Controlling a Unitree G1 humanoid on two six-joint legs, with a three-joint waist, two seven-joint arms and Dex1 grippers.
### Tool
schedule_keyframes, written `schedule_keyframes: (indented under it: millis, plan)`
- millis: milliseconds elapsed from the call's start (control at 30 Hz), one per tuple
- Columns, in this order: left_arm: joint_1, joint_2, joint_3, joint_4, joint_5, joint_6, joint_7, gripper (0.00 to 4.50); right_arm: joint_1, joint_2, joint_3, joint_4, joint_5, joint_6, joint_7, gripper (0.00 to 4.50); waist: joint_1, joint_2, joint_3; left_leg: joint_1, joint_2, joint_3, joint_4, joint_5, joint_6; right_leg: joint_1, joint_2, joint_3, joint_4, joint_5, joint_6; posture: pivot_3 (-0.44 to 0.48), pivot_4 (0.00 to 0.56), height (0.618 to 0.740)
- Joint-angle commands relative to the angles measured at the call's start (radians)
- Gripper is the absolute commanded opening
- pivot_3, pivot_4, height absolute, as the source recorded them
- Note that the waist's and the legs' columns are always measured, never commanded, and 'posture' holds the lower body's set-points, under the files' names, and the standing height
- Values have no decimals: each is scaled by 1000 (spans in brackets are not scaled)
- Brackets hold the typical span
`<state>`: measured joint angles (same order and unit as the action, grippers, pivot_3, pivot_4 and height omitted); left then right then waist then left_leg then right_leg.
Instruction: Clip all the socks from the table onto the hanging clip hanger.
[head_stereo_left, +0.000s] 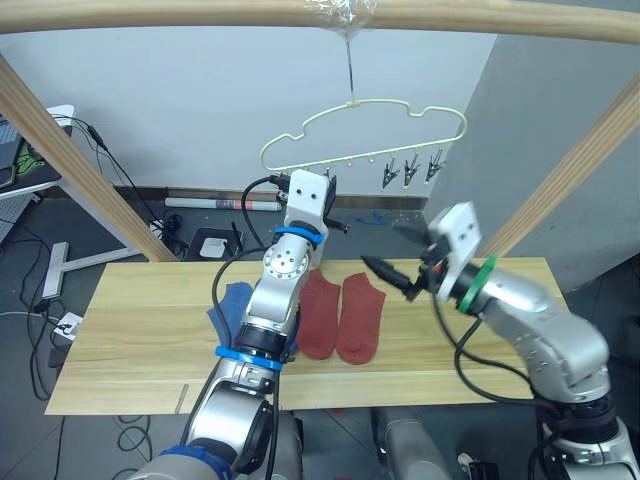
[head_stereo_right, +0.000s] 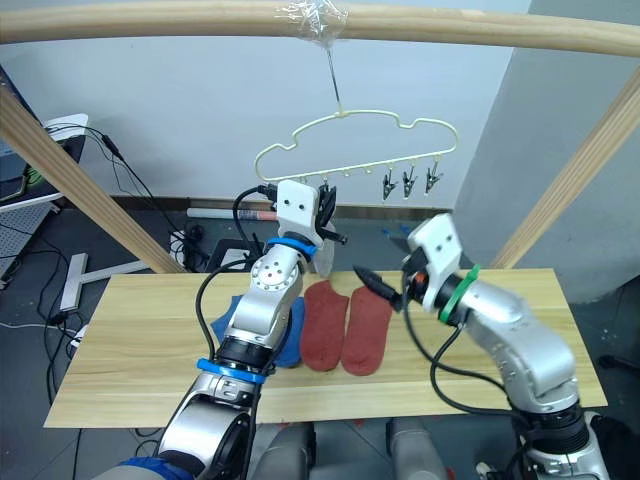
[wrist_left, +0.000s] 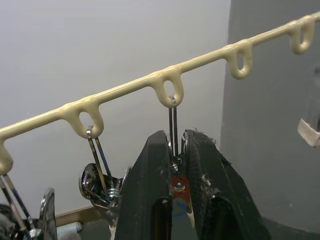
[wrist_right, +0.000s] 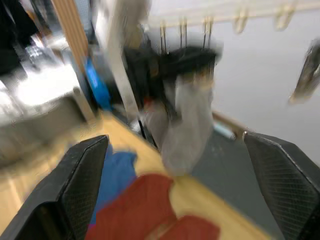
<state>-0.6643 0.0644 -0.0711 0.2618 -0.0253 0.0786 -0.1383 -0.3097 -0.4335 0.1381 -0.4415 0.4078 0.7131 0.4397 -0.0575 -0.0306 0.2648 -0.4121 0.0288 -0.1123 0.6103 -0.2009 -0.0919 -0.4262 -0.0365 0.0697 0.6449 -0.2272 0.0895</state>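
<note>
1. Progress: early, as far as can be judged. A grey sock hangs below the hanger bar near its left end, right at the left gripper; can't tell if it's clipped yet.
2. Left to do: two red socks lie side by side on the counter, below the hanger; blue socks sit just left of them, partly behind the left arm. Three free clips hang near the hanger's right end. Other grey sock not spotted.
3. Left arm: raised steeply from the counter up to the hanger bar. Its fingers are closed on a metal clip hanging from a bar loop, prob. squeezing it.
4. Right arm: elbow bent, forearm pointing in toward the grey sock, below the hanger and above the red socks. Right gripper fingers are spread wide, holding nothing.
5. Judgement: approx. one of six in hand; five to go.
</note>
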Motion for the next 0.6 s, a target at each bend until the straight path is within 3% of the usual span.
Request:
schedule_keyframes:
  millis: [33, 233, 600]
  plan:
    - [29, 25, 38, -144, -100, 164, -82, 159, 19, 30, 99, 149, -125, -110, -13, 4500, 0, 0, 0, 0, 0, 0, 0, 0, 0, 0, 0, 0, 0, 0, 0, -28, 236, 740]
    - [66, 77, 72, -284, -174, 354, -127, 159, -40, 132, 165, 493, -242, -298, 10, 4500, -1, 0, 0, 5, 1, 0, 0, 0, 0, 4, 1, 0, 2, 0, 0, 16, 237, 740]
    - [121, 39, 38, -387, -172, 438, -97, 159, -151, 211, 184, 968, -389, -529, 64, 4500, 11, 0, 0, 6, 1, 0, -1, 0, 0, 5, 0, 0, 1, 0, -1, 51, 235, 740]
